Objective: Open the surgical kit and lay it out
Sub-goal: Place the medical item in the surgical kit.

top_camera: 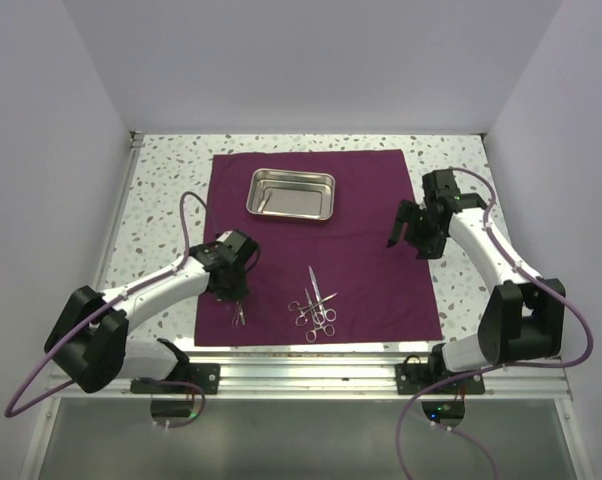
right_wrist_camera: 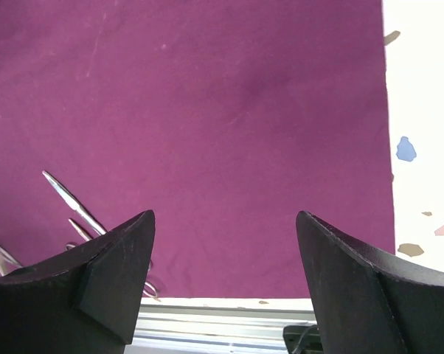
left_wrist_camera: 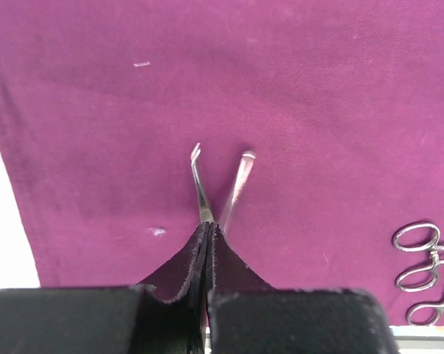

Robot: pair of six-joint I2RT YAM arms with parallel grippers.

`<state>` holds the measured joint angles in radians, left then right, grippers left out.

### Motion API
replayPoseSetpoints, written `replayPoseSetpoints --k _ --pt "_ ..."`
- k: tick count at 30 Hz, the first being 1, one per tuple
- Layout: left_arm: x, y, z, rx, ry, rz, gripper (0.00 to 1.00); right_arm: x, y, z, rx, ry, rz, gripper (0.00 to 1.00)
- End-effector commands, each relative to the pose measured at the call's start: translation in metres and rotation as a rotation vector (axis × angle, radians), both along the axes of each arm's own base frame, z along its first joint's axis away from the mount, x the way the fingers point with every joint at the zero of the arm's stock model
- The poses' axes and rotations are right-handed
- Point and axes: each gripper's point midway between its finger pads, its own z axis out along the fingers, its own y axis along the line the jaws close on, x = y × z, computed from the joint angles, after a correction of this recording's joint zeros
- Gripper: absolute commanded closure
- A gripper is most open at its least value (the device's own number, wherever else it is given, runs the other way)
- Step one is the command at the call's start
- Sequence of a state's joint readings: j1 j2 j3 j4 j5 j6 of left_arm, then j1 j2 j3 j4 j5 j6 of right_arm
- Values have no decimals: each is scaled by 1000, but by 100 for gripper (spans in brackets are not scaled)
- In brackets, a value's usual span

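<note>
The left fingers (left_wrist_camera: 179, 274) are pressed together on the tweezers (left_wrist_camera: 200, 188), gripping them near the joined end. The tweezers and a separate blunt-ended tool fan out ahead of the fingertips over the purple cloth (left_wrist_camera: 318, 88). The left wrist view does not show whether their tips touch the cloth. Well off to the right of these fingers in the same view lie the ring handles of the forceps (left_wrist_camera: 417, 254), flat on the cloth.

From above, the tweezers (top_camera: 239, 313) are only a small silver sliver poking out on the near side of the left fingers (top_camera: 237, 296), close to the cloth's near-left corner. The pinch itself is hidden there. That view alone shows the whole layout. The cloth (top_camera: 371, 215) is spread flat on the speckled bench (top_camera: 171, 165). The steel tray (top_camera: 325, 196) sits on the cloth's far half, beyond and to the right of the left fingers, left of the right fingers (top_camera: 393, 238), and well apart from both. The scissors (top_camera: 315, 290) and forceps (top_camera: 303, 310) lie together between the two sets of fingers, nearer the left ones.

The right fingers (right_wrist_camera: 115, 265) stand wide apart with nothing between them, above the right part of the cloth (right_wrist_camera: 229, 110). The right wrist view shows what the top view does not. The cloth's right edge runs just outside the right-hand finger, with bare bench (right_wrist_camera: 421, 88) past it. A scissors (right_wrist_camera: 73, 200) blade points out from behind the left-hand finger.
</note>
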<state>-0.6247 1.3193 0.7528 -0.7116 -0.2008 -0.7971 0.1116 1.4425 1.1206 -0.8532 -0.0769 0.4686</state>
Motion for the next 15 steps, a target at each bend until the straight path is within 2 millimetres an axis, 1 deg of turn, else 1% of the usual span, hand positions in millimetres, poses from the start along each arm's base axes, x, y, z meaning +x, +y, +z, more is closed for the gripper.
replayPoseSetpoints --k 1,3,4,6,7,8,9,10,12,13,14,15 --pt "7 -16 -1 -86 -41 46 100 3 11 -3 37 -3 21 19" --pt "3 -17 -7 -84 -14 44 100 3 12 -6 37 3 25 19" --pt "1 -17 -7 -80 -7 39 97 3 12 -6 38 2 23 19" --pt "5 -17 -1 -73 -12 40 87 3 12 -5 36 1 27 20" --pt "15 -21 12 -76 -45 41 80 3 12 -5 34 0 27 19" --pt "16 -19 20 -61 -51 41 77 3 11 -5 31 1 25 19" --pt "23 -20 29 -59 -73 38 73 2 11 -4 29 -3 28 19" --pt "41 -26 53 -64 -138 28 64 2 9 -4 24 -3 26 19" --pt "56 -27 72 -31 -173 8 54 2 9 -3 20 -7 27 19" --pt "77 -32 99 -18 -249 -19 45 2 8 -1 15 -14 27 19" --pt "88 -33 100 13 -250 -36 41 2 6 0 4 -19 25 19" --pt "99 -33 106 34 -264 -50 37 3 4 2 -7 -25 24 19"
